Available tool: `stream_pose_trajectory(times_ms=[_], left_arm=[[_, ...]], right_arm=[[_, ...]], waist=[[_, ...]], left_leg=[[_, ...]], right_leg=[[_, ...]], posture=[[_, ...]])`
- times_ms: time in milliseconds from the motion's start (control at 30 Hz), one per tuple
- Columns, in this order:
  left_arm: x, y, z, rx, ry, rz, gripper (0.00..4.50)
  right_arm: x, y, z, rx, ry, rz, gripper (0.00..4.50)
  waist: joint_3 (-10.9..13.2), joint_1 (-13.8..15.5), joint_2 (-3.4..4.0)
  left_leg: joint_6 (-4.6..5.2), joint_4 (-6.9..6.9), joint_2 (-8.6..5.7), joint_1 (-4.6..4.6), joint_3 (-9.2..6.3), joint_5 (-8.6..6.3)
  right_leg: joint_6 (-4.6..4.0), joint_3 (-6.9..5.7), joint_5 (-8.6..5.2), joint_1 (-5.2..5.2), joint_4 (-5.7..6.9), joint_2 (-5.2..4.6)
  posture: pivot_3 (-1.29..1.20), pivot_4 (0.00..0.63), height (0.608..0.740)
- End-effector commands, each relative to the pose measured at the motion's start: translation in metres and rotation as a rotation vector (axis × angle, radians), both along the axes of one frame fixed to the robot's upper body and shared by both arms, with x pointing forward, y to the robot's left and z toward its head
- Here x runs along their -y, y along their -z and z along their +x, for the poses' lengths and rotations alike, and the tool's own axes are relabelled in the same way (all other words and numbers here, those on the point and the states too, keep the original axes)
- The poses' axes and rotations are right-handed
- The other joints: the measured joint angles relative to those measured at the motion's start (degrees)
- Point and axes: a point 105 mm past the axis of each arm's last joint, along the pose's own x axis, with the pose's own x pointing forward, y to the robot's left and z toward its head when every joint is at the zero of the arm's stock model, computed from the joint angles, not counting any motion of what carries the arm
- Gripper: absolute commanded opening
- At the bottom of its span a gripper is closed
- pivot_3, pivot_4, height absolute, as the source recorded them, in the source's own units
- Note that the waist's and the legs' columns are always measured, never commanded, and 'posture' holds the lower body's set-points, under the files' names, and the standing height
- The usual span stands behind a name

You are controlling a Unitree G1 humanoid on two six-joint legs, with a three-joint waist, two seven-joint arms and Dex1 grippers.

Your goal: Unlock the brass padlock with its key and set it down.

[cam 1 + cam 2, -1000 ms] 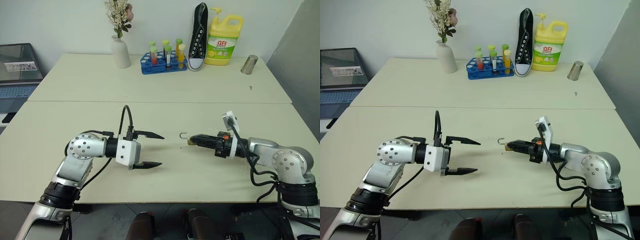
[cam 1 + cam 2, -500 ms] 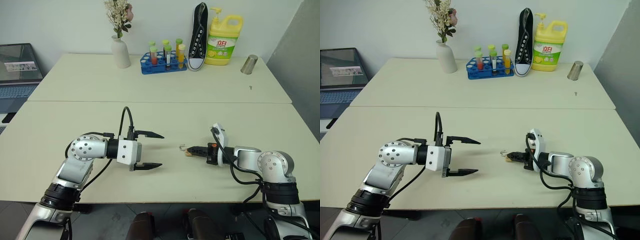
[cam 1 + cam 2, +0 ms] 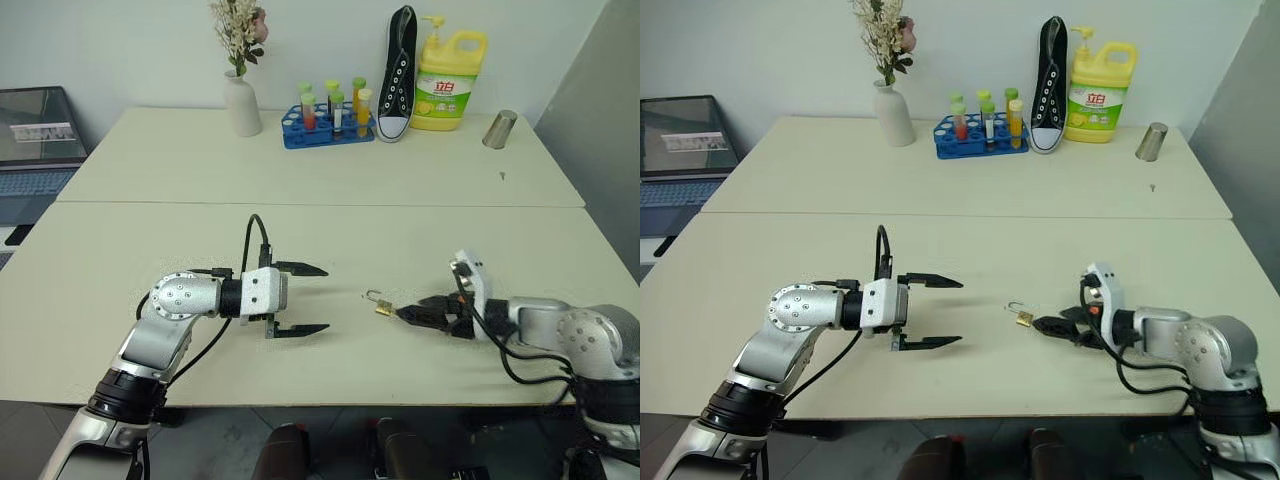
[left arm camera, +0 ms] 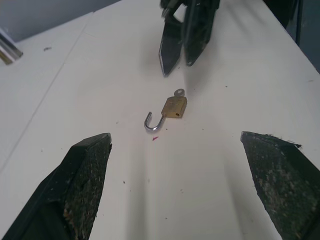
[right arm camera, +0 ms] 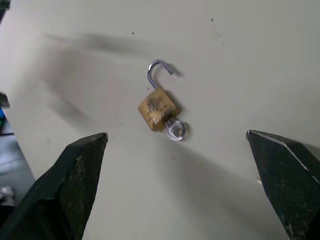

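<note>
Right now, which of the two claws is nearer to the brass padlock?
The right claw: the brass padlock lies just beyond its tips, while the left claw is farther off.

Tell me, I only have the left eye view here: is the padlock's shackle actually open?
Observer: Yes. In the right wrist view the brass padlock lies flat on the table, its shackle swung free at one end.
Operator: Is the key in it?
Observer: A small silvery ring sticks out of the lock's bottom end; the key itself I cannot make out.
Operator: Is the right gripper touching it?
Observer: No. The right gripper is open, its fingertips short of the lock with bare table between.
Operator: And the left one?
Observer: The left gripper is open, holding nothing.
</note>
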Motion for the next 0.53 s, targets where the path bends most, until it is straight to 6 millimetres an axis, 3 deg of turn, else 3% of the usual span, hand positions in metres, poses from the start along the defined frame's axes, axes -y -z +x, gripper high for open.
stream_pose_trajectory(times_ms=[33, 267, 367, 533], left_arm=[[0.003, -0.005, -0.005, -0.073, -0.008, 0.011, 4.35], [0.009, -0.015, -0.007, -0.076, 0.030, 0.030, 4.35], [0.010, -0.015, -0.007, -0.085, 0.050, 0.037, 4.35], [0.010, -0.013, -0.011, -0.119, 0.075, 0.047, 4.35]], right_arm=[[-0.003, -0.028, -0.009, 0.240, -0.144, -0.044, 4.46], [0.008, -0.055, -0.024, 0.489, -0.298, -0.184, 4.46], [0.015, -0.048, -0.025, 0.499, -0.332, -0.275, 4.46], [0.015, -0.045, -0.026, 0.493, -0.344, -0.257, 4.46]], waist=[[0.00, -0.05, -0.01], [0.03, -0.02, -0.01], [0.03, 0.06, -0.01], [0.04, 0.02, -0.02]], left_leg=[[0.00, 0.00, 0.01, 0.00, -0.01, 0.00], [-0.01, 0.02, 0.02, 0.05, 0.03, 0.00], [-0.01, 0.04, 0.00, 0.05, 0.05, 0.00], [-0.01, 0.03, 0.01, 0.05, 0.06, 0.00]], right_leg=[[0.00, -0.01, 0.00, -0.01, 0.00, 0.02], [0.01, -0.03, -0.01, 0.02, 0.00, 0.05], [0.01, -0.02, -0.01, 0.02, 0.01, 0.04], [0.00, 0.01, -0.01, 0.01, 0.00, 0.04]], posture=[[0.00, 0.150, 0.740], [0.00, 0.150, 0.740], [0.00, 0.150, 0.740], [0.00, 0.150, 0.740]])
